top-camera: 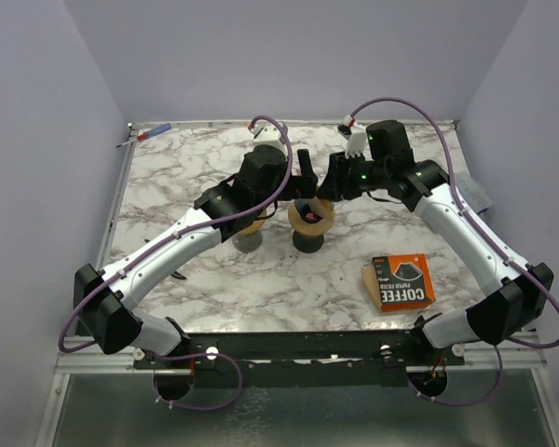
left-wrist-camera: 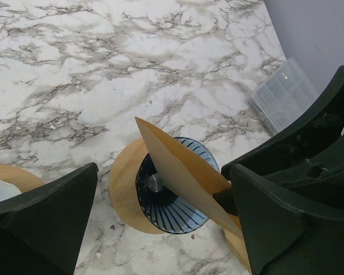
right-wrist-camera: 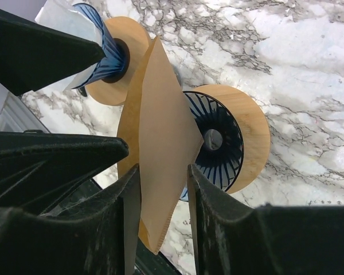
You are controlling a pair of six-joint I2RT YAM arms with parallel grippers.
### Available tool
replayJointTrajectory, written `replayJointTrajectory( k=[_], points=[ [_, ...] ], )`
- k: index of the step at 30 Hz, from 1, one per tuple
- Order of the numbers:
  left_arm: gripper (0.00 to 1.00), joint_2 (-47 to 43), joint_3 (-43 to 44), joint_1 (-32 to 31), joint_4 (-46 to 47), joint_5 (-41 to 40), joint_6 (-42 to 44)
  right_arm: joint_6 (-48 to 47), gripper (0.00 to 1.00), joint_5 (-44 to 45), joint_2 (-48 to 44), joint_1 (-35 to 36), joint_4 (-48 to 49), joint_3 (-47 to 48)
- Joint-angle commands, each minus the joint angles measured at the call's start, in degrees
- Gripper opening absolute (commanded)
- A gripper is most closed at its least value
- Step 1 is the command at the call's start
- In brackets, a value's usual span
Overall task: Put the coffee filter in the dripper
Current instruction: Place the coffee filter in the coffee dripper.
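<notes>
Left end effector (left-wrist-camera: 165, 169) spread wide over the dripper (left-wrist-camera: 172, 213), brown coffee filter (right-wrist-camera: 160, 126) tilted at the dripper's mouth, right end effector (right-wrist-camera: 162, 172) partly spread either side of the filter just above the dripper, grip uncertain, orange filter box (top-camera: 399, 281) right of the dripper on the marble surface (left-wrist-camera: 74, 69)

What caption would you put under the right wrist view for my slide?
Brown paper filter stands between the parted jaws of the right claw, over the blue ribbed dripper.
</notes>
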Motion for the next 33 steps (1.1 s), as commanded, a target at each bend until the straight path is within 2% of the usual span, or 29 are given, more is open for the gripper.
replayJointTrajectory(
  k=[1,5,10,21,29,33],
  points=[
    [0.99,-0.27,-1.10,-0.16,0.35,0.52,-0.80,1.24,0.41,-0.96,-0.32,0.38,1.92,-1.47],
    [0.96,-0.81,-1.76,-0.12,0.35,0.41,-0.87,1.50,0.41,-0.97,-0.13,0.38,2.29,-1.83],
    [0.82,0.23,-2.10,-0.14,0.30,0.90,-0.33,1.69,0.41,-0.75,-0.56,0.38,2.81,-1.92],
    [0.63,1.39,-1.54,-0.36,-0.44,1.02,0.61,0.76,0.42,4.92,-1.95,0.36,1.71,-2.01],
    [0.62,1.40,-0.77,-0.68,-1.08,1.71,3.04,-1.03,0.41,12.58,-1.88,0.37,-1.04,-1.67],
    [0.61,1.87,-0.66,-0.69,-1.52,2.46,4.04,-0.81,0.40,13.63,-2.17,0.38,-1.21,-1.92]
  ],
)
